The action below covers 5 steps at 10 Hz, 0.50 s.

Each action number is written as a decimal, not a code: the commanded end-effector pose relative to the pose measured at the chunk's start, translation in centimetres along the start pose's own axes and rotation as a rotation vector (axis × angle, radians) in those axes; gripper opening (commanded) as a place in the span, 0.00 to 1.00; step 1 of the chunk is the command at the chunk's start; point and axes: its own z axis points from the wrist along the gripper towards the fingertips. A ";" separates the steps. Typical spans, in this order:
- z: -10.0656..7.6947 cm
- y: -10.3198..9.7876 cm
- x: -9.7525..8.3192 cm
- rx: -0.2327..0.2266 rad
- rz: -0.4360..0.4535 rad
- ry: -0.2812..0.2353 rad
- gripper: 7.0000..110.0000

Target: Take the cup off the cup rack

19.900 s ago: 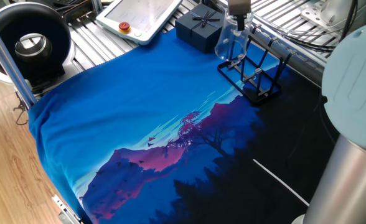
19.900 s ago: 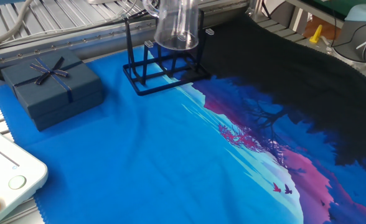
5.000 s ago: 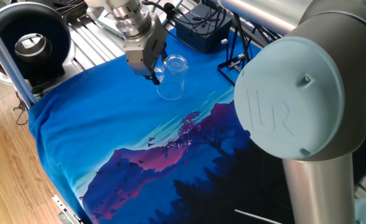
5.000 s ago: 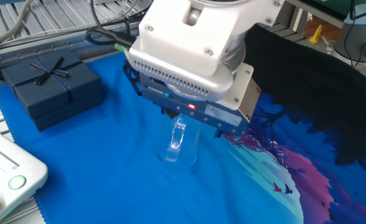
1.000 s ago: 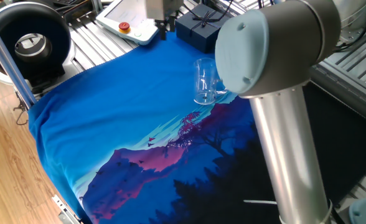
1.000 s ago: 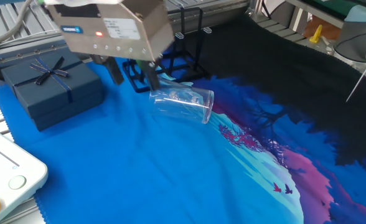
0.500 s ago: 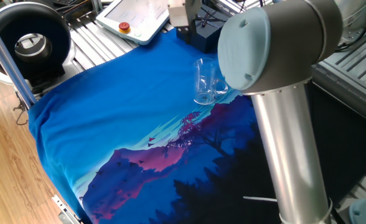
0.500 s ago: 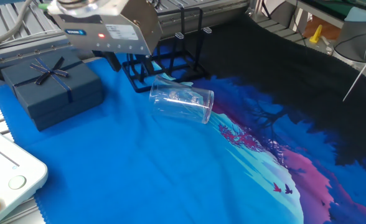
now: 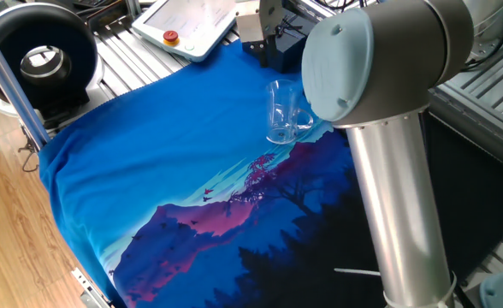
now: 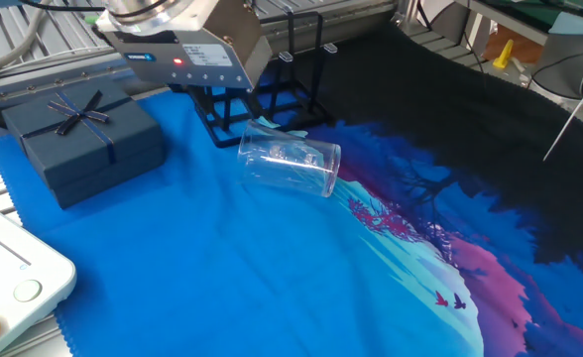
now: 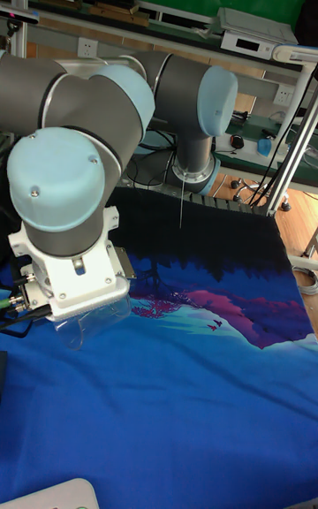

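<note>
The cup (image 10: 290,167), a clear glass mug, lies on its side on the blue cloth, a little in front of the cup rack (image 10: 293,84). It also shows as the cup (image 9: 284,113) beside the arm's big elbow, and as the cup (image 11: 92,325) under the white wrist housing. The rack is a black frame of thin bars, hidden by the arm in one fixed view. My gripper (image 10: 212,97) hangs above the cloth between the navy box and the rack, left of the cup and apart from it. It is open and holds nothing; its fingers blend into the rack bars.
A navy gift box with a bow (image 10: 78,139) sits left of the rack. A white teach pendant (image 9: 187,21) lies at the table's far edge, and a black round device (image 9: 38,56) stands off the left corner. The arm's grey column (image 9: 397,205) stands over the right side.
The gripper has drifted away from the cup, toward the rack and box, and downward. The cup was at the rack earlier and now lies on its side in front of it.
</note>
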 end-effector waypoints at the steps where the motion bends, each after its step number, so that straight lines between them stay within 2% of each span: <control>1: 0.1 0.0 -0.6 -0.003 0.083 -0.030 0.57; 2: -0.1 2.1 -1.1 -0.088 0.017 -0.051 0.57; 3: -0.2 3.8 -0.8 -0.211 -0.049 -0.047 0.57; 4: 0.4 2.4 0.1 -0.201 -0.062 -0.023 0.57; 5: 1.2 0.6 0.7 -0.153 -0.053 -0.001 0.57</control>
